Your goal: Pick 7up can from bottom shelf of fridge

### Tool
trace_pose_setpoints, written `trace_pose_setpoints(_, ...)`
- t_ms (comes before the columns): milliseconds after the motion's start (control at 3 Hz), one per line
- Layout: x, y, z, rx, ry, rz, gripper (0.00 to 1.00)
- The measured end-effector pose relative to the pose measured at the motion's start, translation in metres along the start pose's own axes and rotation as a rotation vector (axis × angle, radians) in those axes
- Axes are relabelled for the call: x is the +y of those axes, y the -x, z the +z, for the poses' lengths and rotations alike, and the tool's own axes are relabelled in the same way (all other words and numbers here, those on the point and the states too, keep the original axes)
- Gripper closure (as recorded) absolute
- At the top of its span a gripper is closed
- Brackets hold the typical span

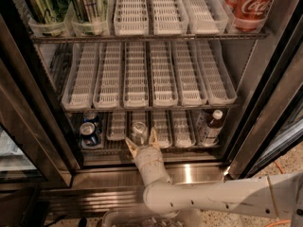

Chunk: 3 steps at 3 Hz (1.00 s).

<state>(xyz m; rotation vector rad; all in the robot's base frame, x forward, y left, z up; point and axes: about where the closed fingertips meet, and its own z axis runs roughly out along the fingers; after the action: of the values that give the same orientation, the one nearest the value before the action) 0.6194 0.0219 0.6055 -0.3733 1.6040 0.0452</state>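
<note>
The fridge [265, 93] stands open in the camera view. On its bottom shelf [161, 145] the 7up can [138, 131] stands upright in a white lane tray, silver top showing. My gripper [141, 143] is at the shelf's front edge, just in front of and below the can. Its two tan fingertips [129, 145] stand spread, one to each side of the can's front, not closed on it. The white arm [213, 197] reaches in from the lower right.
Blue cans [89, 129] sit at the left of the bottom shelf, a white-capped brown bottle [211, 126] at the right. The middle rack holds white lane trays [147, 74]. The top rack has green cans [40, 4] and a Coca-Cola can [248, 4]. A stainless base panel [199, 174] runs below.
</note>
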Motion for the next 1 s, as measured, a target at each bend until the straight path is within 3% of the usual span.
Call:
trace_pose_setpoints(667, 0.003, 0.004, 0.013, -0.002, 0.008, 0.071, 0.31)
trace_pose_setpoints(1000, 0.002, 0.003, 0.018, 0.003, 0.002, 0.098, 0.41)
